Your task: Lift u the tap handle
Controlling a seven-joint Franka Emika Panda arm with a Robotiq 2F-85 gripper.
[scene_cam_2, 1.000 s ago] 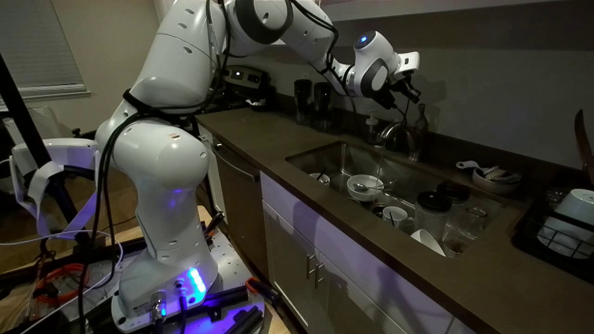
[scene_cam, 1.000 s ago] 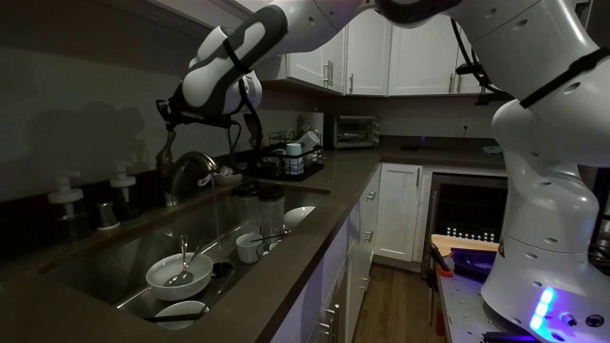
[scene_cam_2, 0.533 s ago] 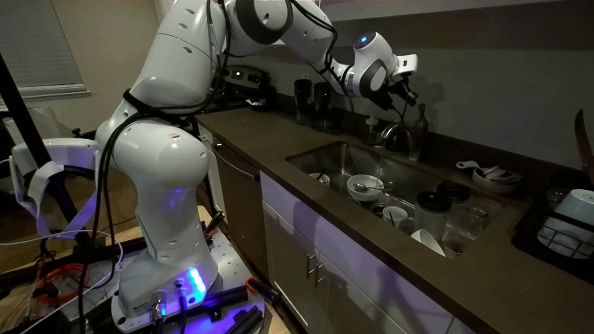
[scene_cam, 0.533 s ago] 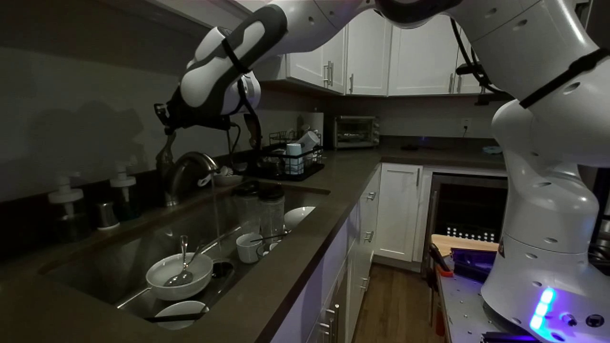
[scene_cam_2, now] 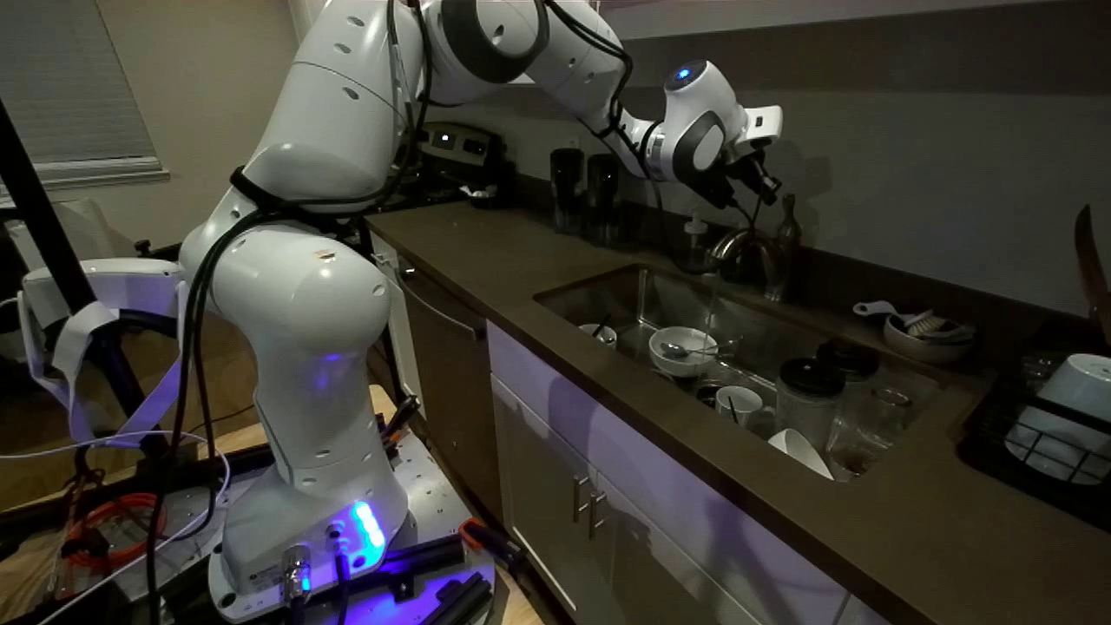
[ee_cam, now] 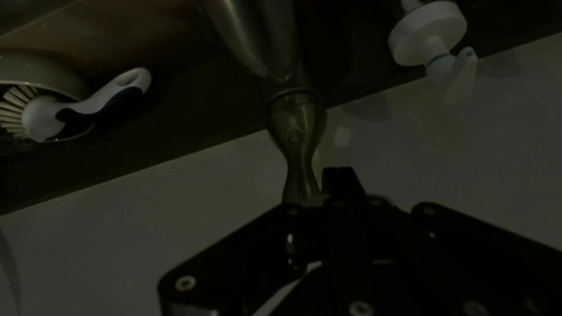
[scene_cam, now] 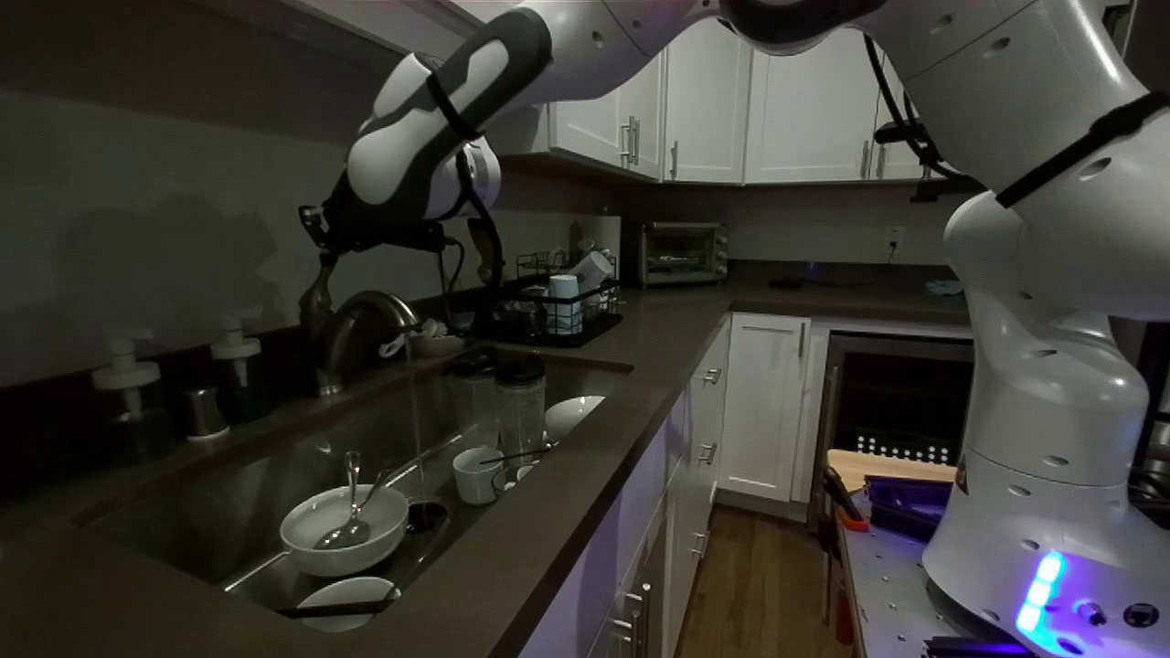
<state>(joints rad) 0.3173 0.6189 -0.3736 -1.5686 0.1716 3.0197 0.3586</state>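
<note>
1. I see the tap handle [ee_cam: 302, 169], dull metal, narrow-waisted, rising atop the tap [scene_cam: 344, 329] behind the sink [scene_cam_2: 746, 321].
2. My hand [ee_cam: 338, 170] is clenched, fingertips [ee_cam: 347, 182] together just beside it; I cannot judge contact.

The handle [ee_cam: 300, 149], dull metal with a narrow waist, stands roughly upright on the tap [ee_cam: 268, 39]; its tip seems hidden.

Room between tap handle [ee_cam: 300, 151] and soap pump [ee_cam: 428, 35]; spout [scene_cam: 353, 317] in front, wall [ee_cam: 131, 219] behind.
</note>
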